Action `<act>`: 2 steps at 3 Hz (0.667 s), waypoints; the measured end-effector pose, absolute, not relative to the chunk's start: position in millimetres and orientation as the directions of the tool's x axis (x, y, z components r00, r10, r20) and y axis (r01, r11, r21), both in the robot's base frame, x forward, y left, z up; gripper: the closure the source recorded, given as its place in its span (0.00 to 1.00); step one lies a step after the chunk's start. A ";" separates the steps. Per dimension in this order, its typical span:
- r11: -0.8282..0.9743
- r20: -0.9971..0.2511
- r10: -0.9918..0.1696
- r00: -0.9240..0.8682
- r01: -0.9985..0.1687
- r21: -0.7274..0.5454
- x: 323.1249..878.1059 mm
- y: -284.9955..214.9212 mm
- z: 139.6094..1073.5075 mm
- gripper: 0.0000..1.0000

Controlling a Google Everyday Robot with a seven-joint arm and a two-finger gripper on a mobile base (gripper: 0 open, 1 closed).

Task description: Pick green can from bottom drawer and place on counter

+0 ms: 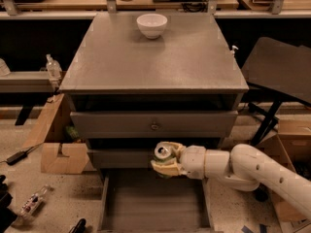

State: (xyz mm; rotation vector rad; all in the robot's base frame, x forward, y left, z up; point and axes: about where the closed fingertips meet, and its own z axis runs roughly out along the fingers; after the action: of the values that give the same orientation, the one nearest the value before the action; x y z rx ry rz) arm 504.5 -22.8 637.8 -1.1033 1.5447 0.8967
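Observation:
The green can (163, 153), with its silver top and pull tab showing, is held upright in my gripper (164, 160). The gripper's cream fingers are shut around the can's sides. The can is lifted above the open bottom drawer (146, 203), in front of the middle drawer's face. The bottom drawer's flat grey floor is bare. The counter (155, 57) is the broad grey top of the cabinet, above and behind the gripper. My white arm (252, 171) reaches in from the lower right.
A white bowl (152, 24) stands at the back of the counter. A cardboard box (58, 154) and a clear bottle (34, 198) lie on the floor at left. A dark table (279, 72) stands at right. A wooden bench with cables runs behind.

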 end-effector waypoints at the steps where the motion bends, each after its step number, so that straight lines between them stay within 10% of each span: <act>1: 0.349 -0.973 -0.213 -0.090 -0.937 0.010 523.8 -27.6 717.9 1.00; 2: 0.368 -0.973 -0.216 -0.080 -0.930 -0.005 538.4 -29.0 763.0 1.00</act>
State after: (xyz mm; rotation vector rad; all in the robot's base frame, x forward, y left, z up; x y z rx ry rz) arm 538.4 -29.0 763.0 -1.0626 1.5568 0.8337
